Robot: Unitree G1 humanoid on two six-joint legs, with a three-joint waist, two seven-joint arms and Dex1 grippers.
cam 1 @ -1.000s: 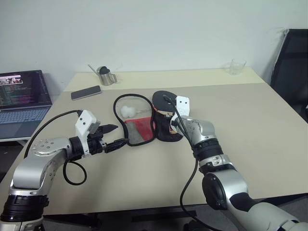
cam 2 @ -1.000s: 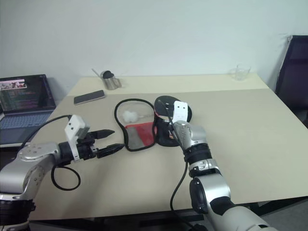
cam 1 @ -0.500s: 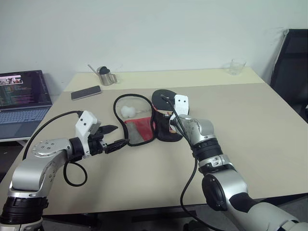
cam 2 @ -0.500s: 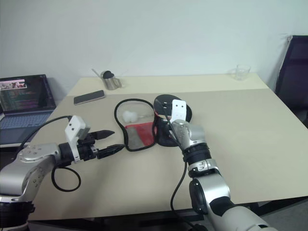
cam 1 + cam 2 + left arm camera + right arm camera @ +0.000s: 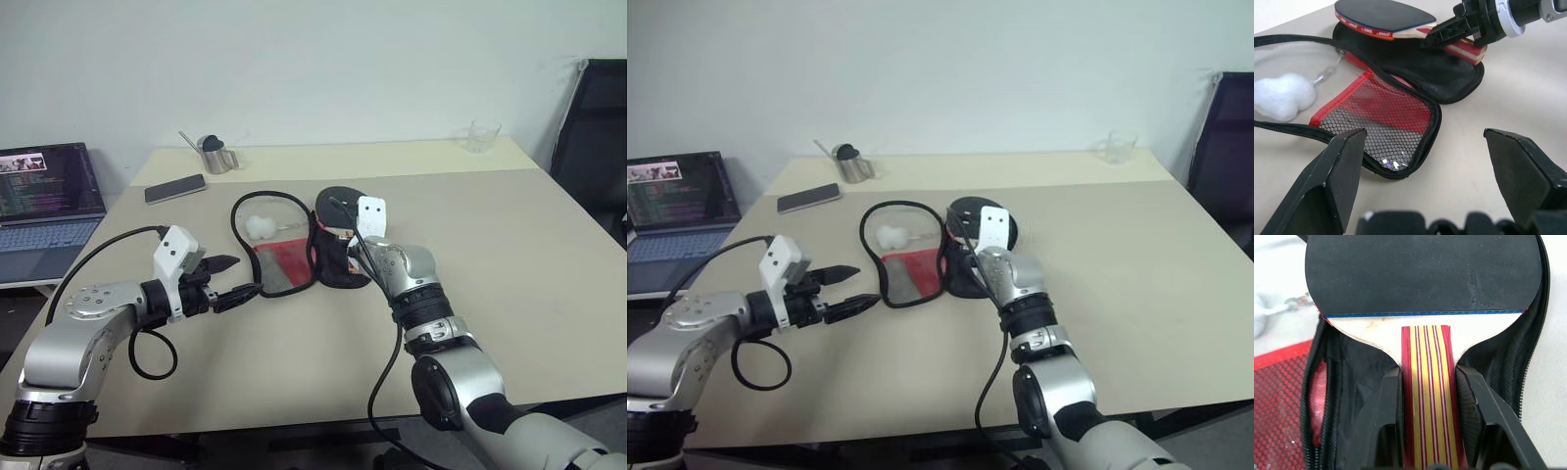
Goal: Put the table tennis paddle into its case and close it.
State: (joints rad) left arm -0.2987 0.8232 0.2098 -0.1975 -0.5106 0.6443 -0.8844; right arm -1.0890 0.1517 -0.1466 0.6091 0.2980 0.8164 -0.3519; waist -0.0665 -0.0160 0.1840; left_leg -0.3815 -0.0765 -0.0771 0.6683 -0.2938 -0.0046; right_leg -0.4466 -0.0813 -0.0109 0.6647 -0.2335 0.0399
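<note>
Nearest you, your left gripper (image 5: 235,277) hovers over the table (image 5: 509,264) with its two fingers spread wide and nothing between them, pointing toward the case (image 5: 289,245) and stopping just short of its near edge. Your right gripper (image 5: 1426,382) reaches in from the other side and pinches the paddle (image 5: 1422,281) by its striped handle, one finger (image 5: 1388,406) pressed against each side of the wood. You can see in the left wrist view that the paddle is held just above the black half of the case, blade pointing away from you, its red edge showing; whether the blade touches the fabric you cannot tell. The case lies unzipped and spread flat in two halves: the black half under the paddle, and to your left the half with the red mesh pocket and clear panel. A white lump (image 5: 259,226) sits on that clear panel, beyond the mesh. Farther back on your left a phone (image 5: 175,188) lies flat, and behind it stands a metal cup (image 5: 217,155). Off the table's left edge an open laptop (image 5: 44,206) has its screen lit. At the far right corner of the table stands a glass (image 5: 482,135), and a black chair (image 5: 593,137) is beside that corner.
</note>
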